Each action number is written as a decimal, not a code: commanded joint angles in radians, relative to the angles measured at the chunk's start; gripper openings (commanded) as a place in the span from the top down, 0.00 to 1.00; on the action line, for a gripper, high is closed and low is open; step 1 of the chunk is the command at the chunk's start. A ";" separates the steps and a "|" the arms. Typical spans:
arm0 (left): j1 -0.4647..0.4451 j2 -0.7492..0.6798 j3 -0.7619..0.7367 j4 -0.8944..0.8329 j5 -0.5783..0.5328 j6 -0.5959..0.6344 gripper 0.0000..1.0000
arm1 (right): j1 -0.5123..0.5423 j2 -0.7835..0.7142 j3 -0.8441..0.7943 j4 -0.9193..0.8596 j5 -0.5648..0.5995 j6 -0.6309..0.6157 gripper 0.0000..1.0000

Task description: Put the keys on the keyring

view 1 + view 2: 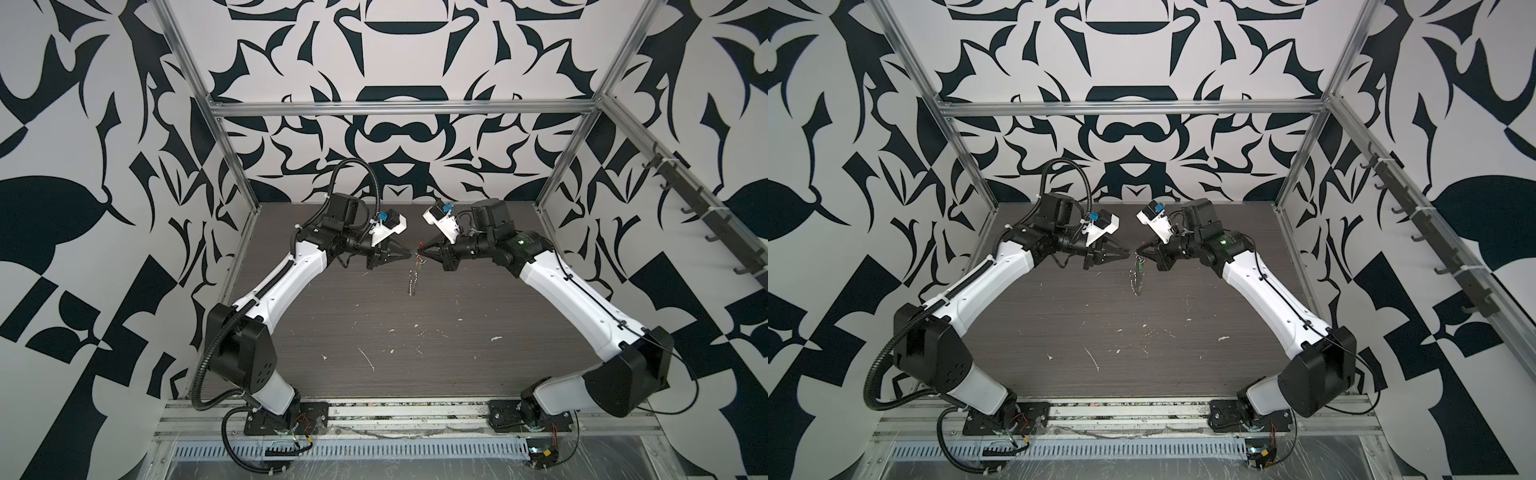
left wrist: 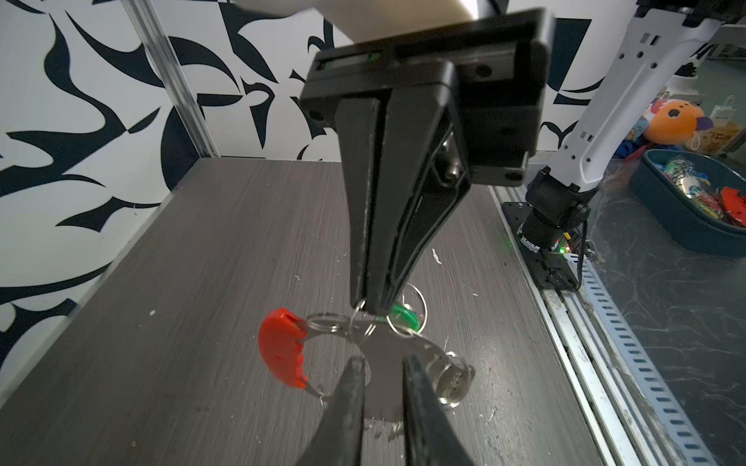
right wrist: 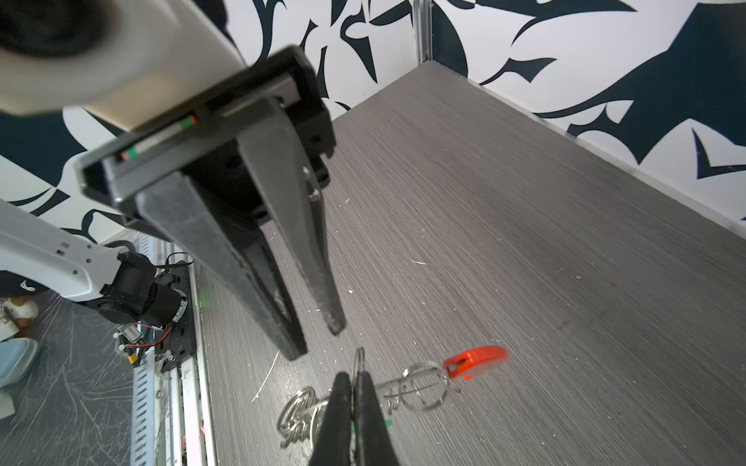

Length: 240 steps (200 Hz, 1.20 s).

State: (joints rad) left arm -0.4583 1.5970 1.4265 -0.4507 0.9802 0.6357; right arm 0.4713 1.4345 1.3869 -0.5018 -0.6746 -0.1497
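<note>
Both top views: L end effector (image 1: 409, 254) (image 1: 1127, 254) and R end effector (image 1: 420, 252) (image 1: 1136, 252) pointed at each other, tip near tip, above the back-middle of the bench (image 1: 374, 316). The keyring (image 1: 413, 277) (image 1: 1136, 278) hung down from the R tips. Couldn't tell if its lower end reached the bench. The green key tag (image 1: 420, 262) (image 1: 1141, 266) was only a green fleck among the rings, just under the R tips and on the side away from the L tips.

L wrist view: L end effector (image 2: 383, 363) had its fingers spread w/ part of the keyring showing btwn them, gripping nothing. R end effector (image 2: 373, 304) faced it w/ fingers pressed together, pinching a silver ring of the keyring (image 2: 323, 322). The green key tag (image 2: 399, 312) sat right behind the R tips, partly hidden by them. The red-orange segment (image 2: 278, 347) curved off to the other side of the pinch. A stack of rings (image 2: 452, 375) lay just beside one L finger. L tips were near the pinch, short of it.

R wrist view: R end effector (image 3: 355, 387) clamped a thin ring edge-on btwn its pads. L end effector (image 3: 315, 337) was opposite, w/ a gap btwn its fingers and its tips near that ring but apart from it. The red-orange segment (image 3: 476, 359) was off to one side. The green key tag (image 3: 388, 422) was mostly hidden behind the R fingers, w/ only slivers visible.
</note>
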 commanded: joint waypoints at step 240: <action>-0.005 0.013 -0.007 0.059 0.128 -0.049 1.00 | 0.021 -0.090 0.002 0.129 0.036 0.114 0.86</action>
State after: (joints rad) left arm -0.4603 1.6302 1.4445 -0.4690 1.0561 0.6025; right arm 0.5068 1.4273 1.3865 -0.4969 -0.6834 -0.1360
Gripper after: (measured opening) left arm 0.043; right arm 0.050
